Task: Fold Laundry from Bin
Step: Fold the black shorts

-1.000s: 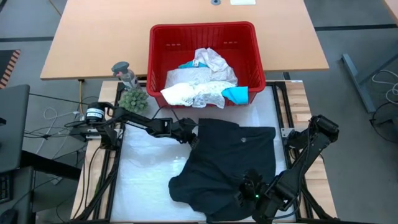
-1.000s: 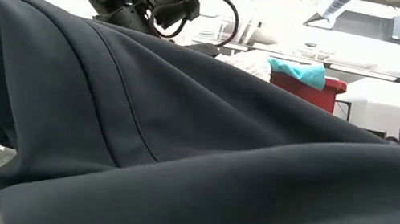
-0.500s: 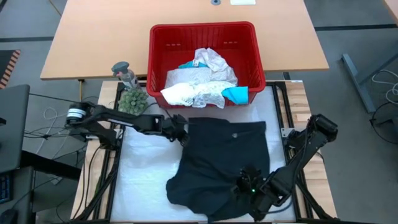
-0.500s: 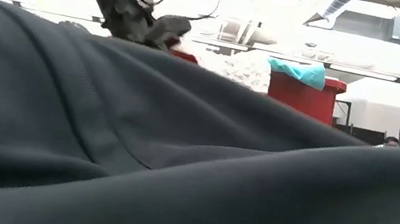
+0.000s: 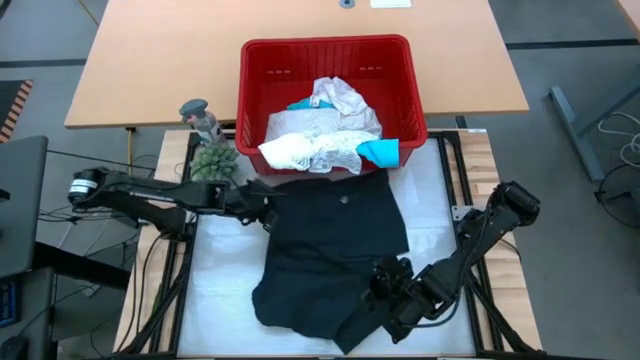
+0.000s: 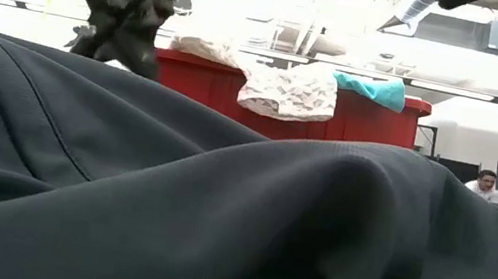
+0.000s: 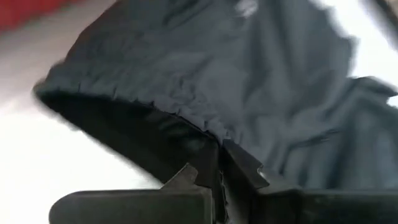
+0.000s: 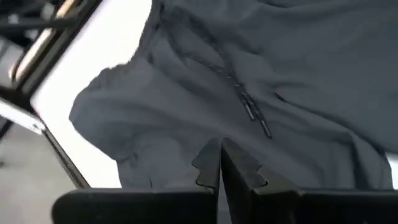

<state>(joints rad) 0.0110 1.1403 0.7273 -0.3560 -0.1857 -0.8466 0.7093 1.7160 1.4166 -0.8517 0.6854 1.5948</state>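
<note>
The left gripper [image 5: 268,214] is seen at the left edge of the black soft cloth garment [image 5: 335,250], its fingers [image 7: 208,163] pressed together on the gathered hem, so that the cloth is pinched between them. The right gripper [image 5: 385,290] is held well above the table at the garment's near right corner; its fingers [image 8: 214,163] meet with almost no gap, and a fold of the dark fabric appears to be caught between them, though the contact itself is hard to make out. The black garment is spread, rumpled, over the white table surface [image 5: 225,280] between the two arms, its far edge just beside the red slotted plastic bin [image 5: 325,55]. In the bin, white lacy cloths [image 5: 320,135] are heaped, one draped over the near rim, and a teal cloth [image 5: 380,152] shows at the right beside them. A small green plant [image 5: 214,160] stands near the bin's left corner, with a grey-headed spray bottle just behind it.
</note>
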